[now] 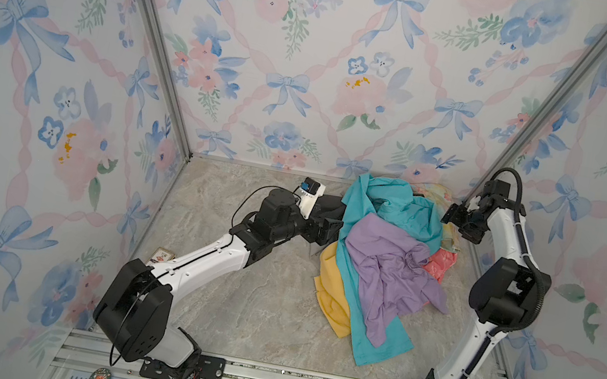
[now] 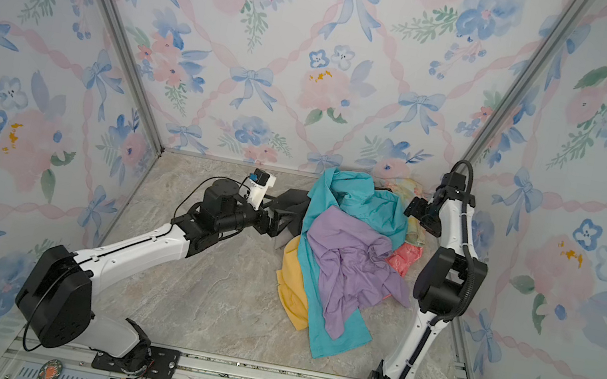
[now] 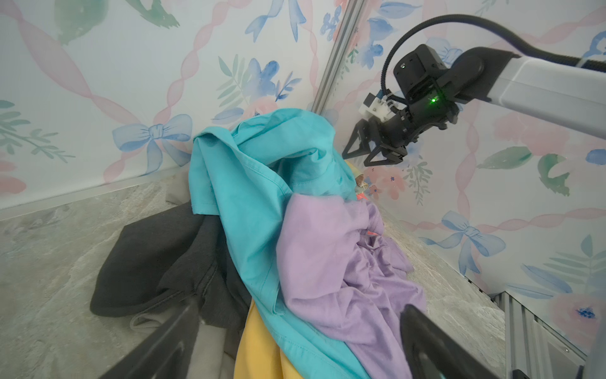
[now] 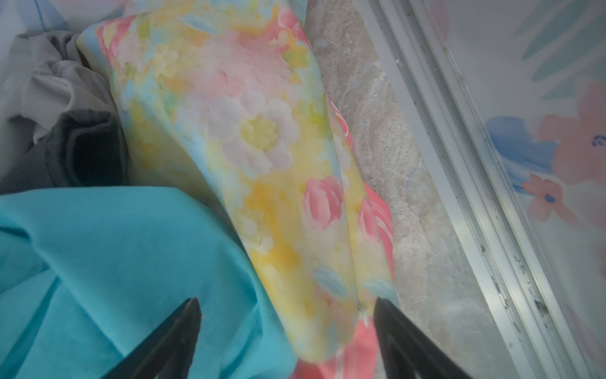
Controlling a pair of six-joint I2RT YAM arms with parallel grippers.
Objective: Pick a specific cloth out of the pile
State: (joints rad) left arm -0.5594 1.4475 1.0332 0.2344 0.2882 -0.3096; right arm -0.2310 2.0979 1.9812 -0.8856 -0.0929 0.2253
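**Both claws spread wide at the garment pile**

The pile [image 1: 382, 213] lies toward the far right corner of the tabletop [image 1: 231, 304]. The cloth [image 1: 440, 264], coral-pink, shows only as a strip at the pile's right edge, under the floral-print cloth [image 4: 249, 137] and beside the lavender shirt [image 1: 388, 273]. Left gripper [image 3: 300, 308]: jaws wide and empty, at the pile's left side by the dark grey garment [image 3: 154, 259]. Right gripper [image 4: 285, 301]: jaws wide, over the end of the floral-print cloth, gripping nothing.
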